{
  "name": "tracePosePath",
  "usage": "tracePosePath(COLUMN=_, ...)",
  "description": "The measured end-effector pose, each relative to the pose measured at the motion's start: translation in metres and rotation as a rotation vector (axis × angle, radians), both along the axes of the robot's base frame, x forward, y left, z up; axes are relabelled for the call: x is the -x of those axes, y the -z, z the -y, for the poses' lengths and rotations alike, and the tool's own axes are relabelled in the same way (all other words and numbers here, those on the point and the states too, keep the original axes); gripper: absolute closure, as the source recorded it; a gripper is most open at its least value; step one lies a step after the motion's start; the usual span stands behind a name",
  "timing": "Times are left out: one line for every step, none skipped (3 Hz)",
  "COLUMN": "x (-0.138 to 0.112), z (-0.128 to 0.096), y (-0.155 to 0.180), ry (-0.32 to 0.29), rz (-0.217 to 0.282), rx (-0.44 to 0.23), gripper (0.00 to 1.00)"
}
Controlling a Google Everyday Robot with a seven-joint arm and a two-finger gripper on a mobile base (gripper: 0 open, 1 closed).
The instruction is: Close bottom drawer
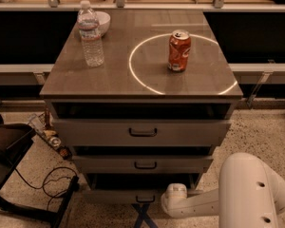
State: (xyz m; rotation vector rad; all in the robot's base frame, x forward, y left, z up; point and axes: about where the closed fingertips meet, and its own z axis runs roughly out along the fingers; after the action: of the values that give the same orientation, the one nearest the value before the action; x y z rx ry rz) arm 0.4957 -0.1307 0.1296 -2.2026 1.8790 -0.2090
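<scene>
The bottom drawer (118,196) is the lowest of three grey-brown drawers in the cabinet. It stands pulled out a little, with a dark gap above its flat front and a small black bar handle (145,199). My gripper (168,201) is at the end of the white arm (249,194) that reaches in from the lower right. It sits low by the right part of the bottom drawer's front, just right of the handle. Only its white wrist end shows.
The middle drawer (142,164) and top drawer (142,132) also stand slightly open. On the cabinet top are a water bottle (90,34), a white bowl (102,22) and an orange soda can (179,50). A dark stand and cable (47,184) lie on the floor at left. Blue tape (143,217) marks the floor.
</scene>
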Motion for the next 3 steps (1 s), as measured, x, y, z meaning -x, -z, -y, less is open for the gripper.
tracePosePath(x=-0.013, z=-0.001, y=0.000, ry=0.008, rz=0.022, rx=0.004, gripper=1.00)
tracePosePath(x=-0.028, z=0.002, y=0.000, ry=0.013, rz=0.040, rx=0.022, gripper=1.00)
tracePosePath(x=-0.046, z=0.009, y=-0.006, ry=0.020, rz=0.082, rx=0.029, gripper=1.00)
